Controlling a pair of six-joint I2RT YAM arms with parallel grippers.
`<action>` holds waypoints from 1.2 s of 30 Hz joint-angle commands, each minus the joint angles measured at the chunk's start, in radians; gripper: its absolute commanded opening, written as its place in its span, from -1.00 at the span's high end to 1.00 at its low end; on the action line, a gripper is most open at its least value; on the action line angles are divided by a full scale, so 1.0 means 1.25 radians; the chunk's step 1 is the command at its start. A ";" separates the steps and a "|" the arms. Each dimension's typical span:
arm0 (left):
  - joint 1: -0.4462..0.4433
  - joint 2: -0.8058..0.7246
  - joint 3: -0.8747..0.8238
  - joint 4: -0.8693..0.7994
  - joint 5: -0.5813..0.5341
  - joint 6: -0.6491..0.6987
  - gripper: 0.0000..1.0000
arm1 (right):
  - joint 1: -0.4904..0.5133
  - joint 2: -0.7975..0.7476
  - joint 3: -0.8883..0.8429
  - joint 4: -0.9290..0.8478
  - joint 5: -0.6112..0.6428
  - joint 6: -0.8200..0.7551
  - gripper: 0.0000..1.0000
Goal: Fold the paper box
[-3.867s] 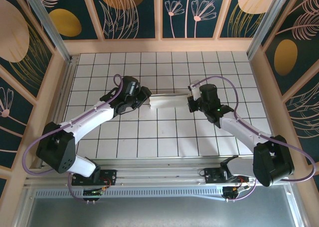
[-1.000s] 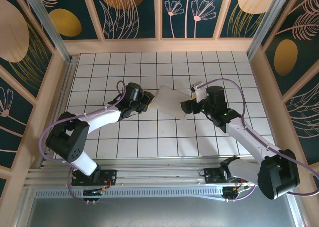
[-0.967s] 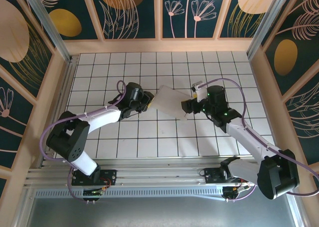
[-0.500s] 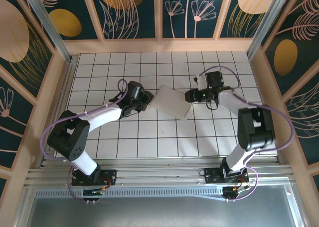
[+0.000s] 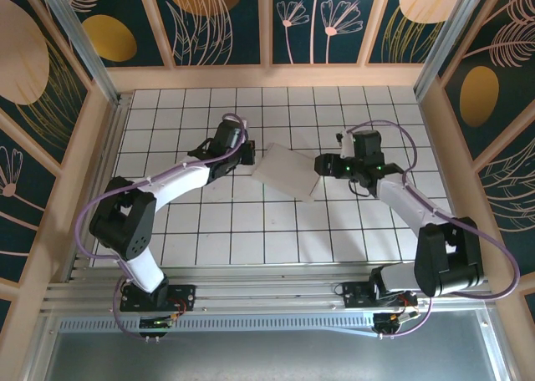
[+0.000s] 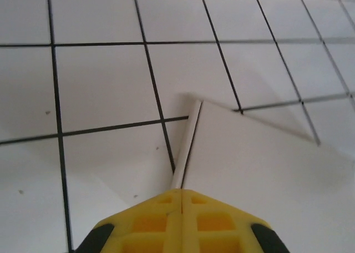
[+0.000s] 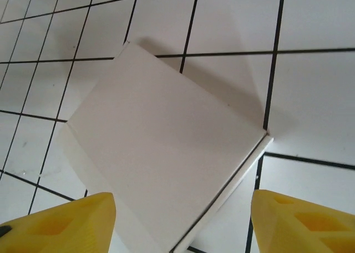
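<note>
The paper box (image 5: 285, 171) lies closed and flat on the tiled floor, turned diagonally, a plain white shallow rectangle. My left gripper (image 5: 247, 157) sits at the box's left edge. In the left wrist view its yellow fingertips (image 6: 166, 200) are pressed together, and the thin white side strip of the paper box (image 6: 260, 170) runs straight into their seam. My right gripper (image 5: 323, 165) hovers just off the box's right corner. In the right wrist view its fingers (image 7: 288, 219) stand wide apart, the paper box (image 7: 161, 147) lying ahead between them, untouched.
White tiles with black grid lines (image 5: 251, 239) cover the floor all round the box. Wooden walls (image 5: 267, 76) with patterned panels close in the back and both sides. The arm bases and a metal rail (image 5: 267, 302) sit at the near edge.
My left gripper has closed at the box's left edge and shifted slightly toward the back. The right arm has changed its elbow pose, gripper now open by the right corner. The box has stayed put.
</note>
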 commanded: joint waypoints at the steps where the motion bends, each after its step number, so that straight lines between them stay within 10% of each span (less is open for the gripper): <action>1: 0.033 0.040 0.020 0.019 0.155 0.141 0.69 | -0.002 0.017 -0.038 0.065 -0.030 0.202 -0.27; 7: 0.115 0.154 0.061 0.062 0.425 -0.004 -0.02 | 0.030 0.102 -0.034 0.072 0.029 0.348 -0.22; 36: 0.130 0.340 0.182 -0.036 0.658 -0.005 -0.09 | -0.070 0.308 -0.144 0.209 -0.087 0.318 0.73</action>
